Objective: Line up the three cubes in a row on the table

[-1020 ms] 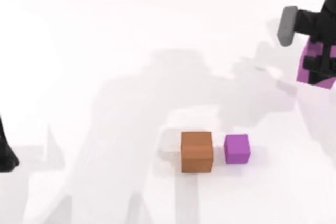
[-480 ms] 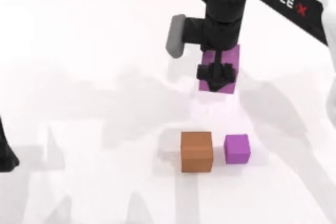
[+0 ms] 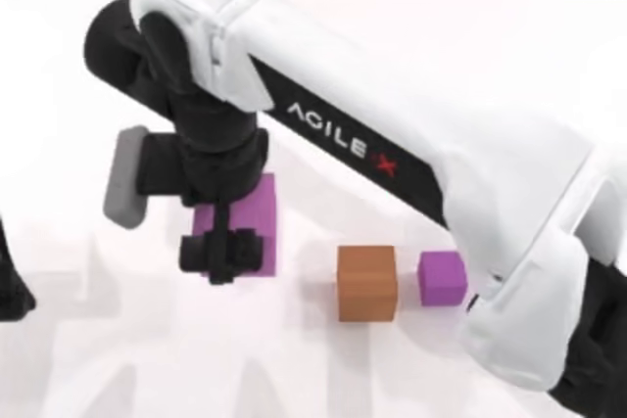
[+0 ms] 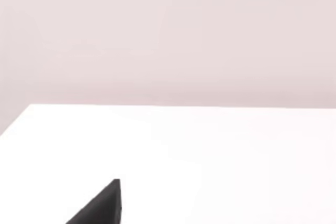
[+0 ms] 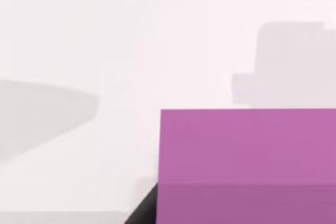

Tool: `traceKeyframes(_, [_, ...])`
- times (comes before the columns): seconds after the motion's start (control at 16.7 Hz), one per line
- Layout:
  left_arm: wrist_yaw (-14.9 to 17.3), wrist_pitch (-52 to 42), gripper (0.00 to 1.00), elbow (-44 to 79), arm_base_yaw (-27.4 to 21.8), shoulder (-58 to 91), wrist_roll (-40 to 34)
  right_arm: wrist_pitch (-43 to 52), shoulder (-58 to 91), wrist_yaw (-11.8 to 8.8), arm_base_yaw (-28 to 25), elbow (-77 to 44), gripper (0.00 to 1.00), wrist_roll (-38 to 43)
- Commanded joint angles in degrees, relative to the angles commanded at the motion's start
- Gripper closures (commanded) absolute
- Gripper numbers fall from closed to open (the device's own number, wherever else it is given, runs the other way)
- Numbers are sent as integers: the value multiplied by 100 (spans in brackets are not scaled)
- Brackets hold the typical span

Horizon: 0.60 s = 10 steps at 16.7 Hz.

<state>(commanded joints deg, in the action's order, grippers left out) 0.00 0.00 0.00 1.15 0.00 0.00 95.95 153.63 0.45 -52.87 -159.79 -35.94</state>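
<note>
Left of the table's centre, the right gripper [image 3: 223, 254] is clamped on the larger magenta-purple cube [image 3: 257, 224], held in line with the brown-orange cube [image 3: 366, 283] and small magenta-purple cube [image 3: 442, 277] towards the right edge. Contact with the table [image 3: 88, 340] cannot be judged. The left gripper [image 3: 10, 291], parked at the left edge, is cut off.

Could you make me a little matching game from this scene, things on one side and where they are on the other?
Things:
1. big purple cube
2. brown cube
3. small purple cube
4. left arm

Places:
A. middle of the three cubes
B. at the table's left edge
C. in the right claw
D. rightmost cube

Pairs: 1-C, 2-A, 3-D, 4-B
</note>
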Motion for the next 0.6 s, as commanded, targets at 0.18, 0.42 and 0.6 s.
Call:
traceKeyframes(0.18, [0, 0, 0, 0, 0, 0, 0, 26, 23, 0, -43, -43, 100, 32])
traceKeyframes(0.42, [0, 0, 0, 0, 0, 0, 0, -65, -28, -6, -27, 52, 100, 39])
traceKeyframes(0.6, [0, 0, 0, 0, 0, 0, 0, -514, -199, -9, -21, 621, 100, 43])
